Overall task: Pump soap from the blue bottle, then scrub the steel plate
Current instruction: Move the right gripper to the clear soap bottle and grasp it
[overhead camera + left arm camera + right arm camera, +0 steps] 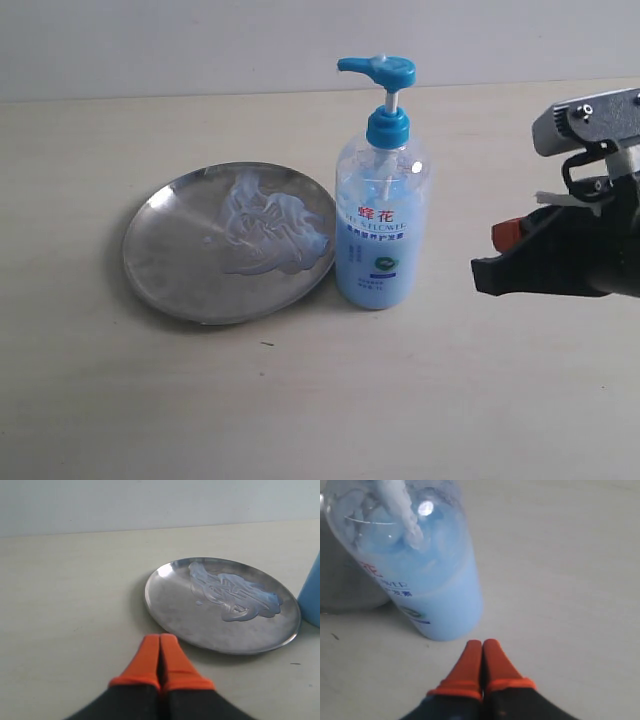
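On the worktop the bottle stands upright, with the plate just beside it at 9 o'clock. Soap is smeared from the plate's centre toward its 3 o'clock rim, nearest the bottle. The right gripper, fingers pressed together and empty, is at the bottle's 3 o'clock, apart from it. The left gripper, likewise closed on nothing, sits well away from the plate.

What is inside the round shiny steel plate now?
Only a smear of pale blue translucent soap, toward the tall blue-pump bottle. Around it, the metal of the round steel plate is bare.
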Tool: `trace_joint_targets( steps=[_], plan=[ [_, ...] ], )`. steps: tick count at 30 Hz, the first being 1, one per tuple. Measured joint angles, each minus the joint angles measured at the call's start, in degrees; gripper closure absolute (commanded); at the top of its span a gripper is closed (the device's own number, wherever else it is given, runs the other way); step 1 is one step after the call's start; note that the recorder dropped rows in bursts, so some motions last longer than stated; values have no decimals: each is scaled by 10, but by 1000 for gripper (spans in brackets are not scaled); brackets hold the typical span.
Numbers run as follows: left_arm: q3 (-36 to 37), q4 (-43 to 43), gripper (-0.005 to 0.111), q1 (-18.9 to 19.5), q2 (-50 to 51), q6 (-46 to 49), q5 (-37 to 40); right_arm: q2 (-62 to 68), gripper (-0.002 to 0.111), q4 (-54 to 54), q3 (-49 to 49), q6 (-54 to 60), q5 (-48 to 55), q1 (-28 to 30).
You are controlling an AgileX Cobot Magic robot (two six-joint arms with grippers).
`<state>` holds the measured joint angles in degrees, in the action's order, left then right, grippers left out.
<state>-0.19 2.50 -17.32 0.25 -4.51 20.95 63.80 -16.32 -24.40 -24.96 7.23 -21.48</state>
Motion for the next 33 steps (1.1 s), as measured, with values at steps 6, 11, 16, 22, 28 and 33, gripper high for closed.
trace_joint_targets(
  steps=[6,11,16,22,28,33],
  plan=[
    [0,0,107,0,0,0,0,0,108,13,80,-7,-156,0],
    [0,0,107,0,0,0,0,0,108,184,130,159,-255,0],
    [0,0,107,0,0,0,0,0,108,309,164,304,-317,0],
    [0,0,107,0,0,0,0,1,108,309,191,338,-372,0],
    [0,0,107,0,0,0,0,1,108,220,196,287,-384,0],
    [0,0,107,0,0,0,0,1,89,163,196,236,-392,0]
  ],
)
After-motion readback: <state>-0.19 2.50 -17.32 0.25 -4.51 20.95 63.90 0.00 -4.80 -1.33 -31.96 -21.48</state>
